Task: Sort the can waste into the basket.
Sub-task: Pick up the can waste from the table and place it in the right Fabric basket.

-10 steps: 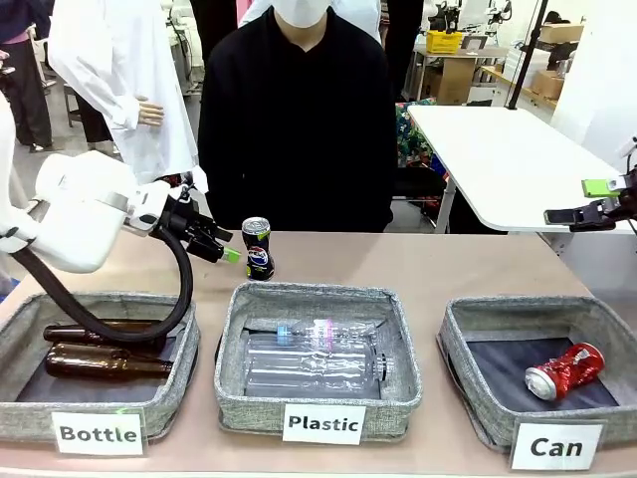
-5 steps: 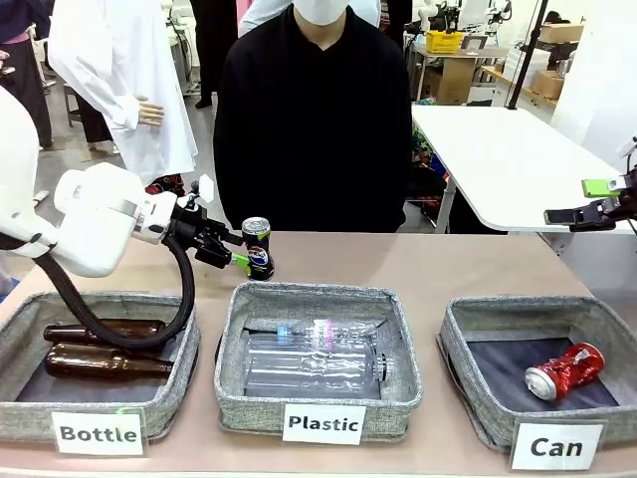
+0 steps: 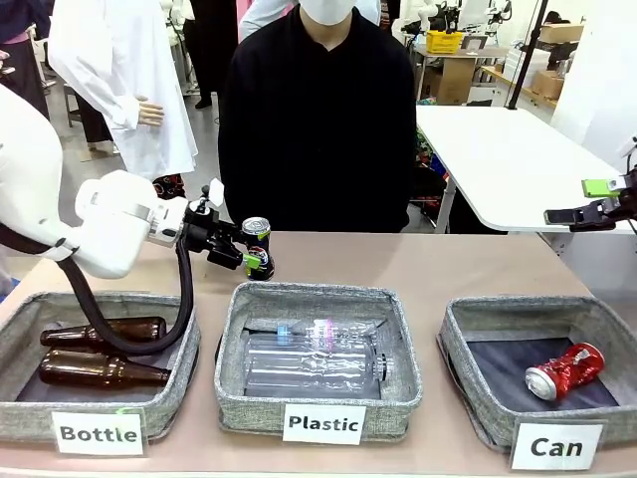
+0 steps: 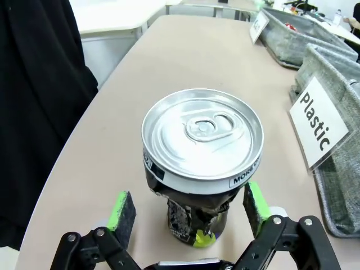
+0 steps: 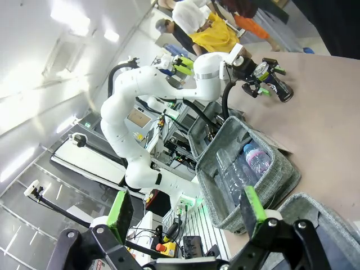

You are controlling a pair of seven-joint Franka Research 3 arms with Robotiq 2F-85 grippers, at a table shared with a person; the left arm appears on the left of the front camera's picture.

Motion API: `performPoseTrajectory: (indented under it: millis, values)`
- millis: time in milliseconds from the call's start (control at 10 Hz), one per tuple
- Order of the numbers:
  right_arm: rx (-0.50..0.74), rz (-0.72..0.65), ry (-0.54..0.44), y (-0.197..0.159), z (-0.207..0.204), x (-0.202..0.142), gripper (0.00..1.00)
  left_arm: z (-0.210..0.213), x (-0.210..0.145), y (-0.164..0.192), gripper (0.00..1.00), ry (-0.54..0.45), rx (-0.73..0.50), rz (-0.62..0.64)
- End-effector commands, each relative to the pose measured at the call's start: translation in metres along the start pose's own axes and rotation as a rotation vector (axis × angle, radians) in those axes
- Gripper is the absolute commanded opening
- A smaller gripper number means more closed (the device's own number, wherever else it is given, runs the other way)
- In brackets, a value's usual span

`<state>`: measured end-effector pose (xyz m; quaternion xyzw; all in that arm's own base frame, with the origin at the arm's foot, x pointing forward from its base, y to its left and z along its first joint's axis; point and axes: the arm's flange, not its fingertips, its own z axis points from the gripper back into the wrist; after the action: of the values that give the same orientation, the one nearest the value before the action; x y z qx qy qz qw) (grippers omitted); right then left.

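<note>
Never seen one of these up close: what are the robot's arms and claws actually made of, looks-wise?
The left arm is rounded glossy white, with a thick black cable looping below. Its left gripper is black linkage with bright green pads. The right gripper looks alike.

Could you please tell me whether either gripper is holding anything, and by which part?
Nothing is held yet. The left gripper is open, its pads flanking the lower body of the Pepsi can. The right gripper is open and empty.

White left arm reaching in low over the table, left black gripper (image 3: 251, 257) with green pads spread, right black gripper (image 3: 595, 199) raised at table's edge, fingers apart
</note>
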<state>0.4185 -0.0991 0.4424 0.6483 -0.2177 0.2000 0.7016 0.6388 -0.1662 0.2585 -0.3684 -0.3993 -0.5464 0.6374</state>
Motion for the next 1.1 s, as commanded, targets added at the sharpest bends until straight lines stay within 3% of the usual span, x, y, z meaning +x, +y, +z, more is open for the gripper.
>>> performPoseTrajectory:
  millis: [0,100,200,300,400,500,600,1000]
  values:
    - [0.015,0.009,-0.02,0.002,0.0,0.002,1.0,-0.006,0.0,0.007,1.0,-0.081,-0.011,-0.04]
    - [0.015,0.009,-0.02,0.002,0.0,0.002,1.0,-0.008,0.0,0.007,1.0,-0.122,-0.019,-0.064]
    - [0.015,0.009,-0.02,0.002,0.0,0.002,1.0,-0.011,0.0,0.008,0.4,-0.141,-0.051,-0.051]
    - [0.015,0.009,-0.02,0.002,0.0,0.002,1.0,-0.013,0.0,0.008,0.4,-0.151,-0.052,-0.063]
    - [0.015,0.009,-0.02,0.002,0.0,0.002,1.0,-0.014,-0.001,0.009,0.0,-0.162,-0.054,-0.067]
    - [0.015,0.009,-0.02,0.002,0.0,0.002,1.0,-0.015,-0.002,0.009,0.38,-0.175,-0.079,-0.057]
    - [0.015,0.009,-0.02,0.002,0.0,0.002,1.0,-0.015,-0.001,0.011,0.0,-0.179,-0.085,-0.056]
    - [0.015,0.009,-0.02,0.002,0.0,0.002,1.0,0.012,0.02,-0.004,0.0,-0.208,-0.088,-0.109]
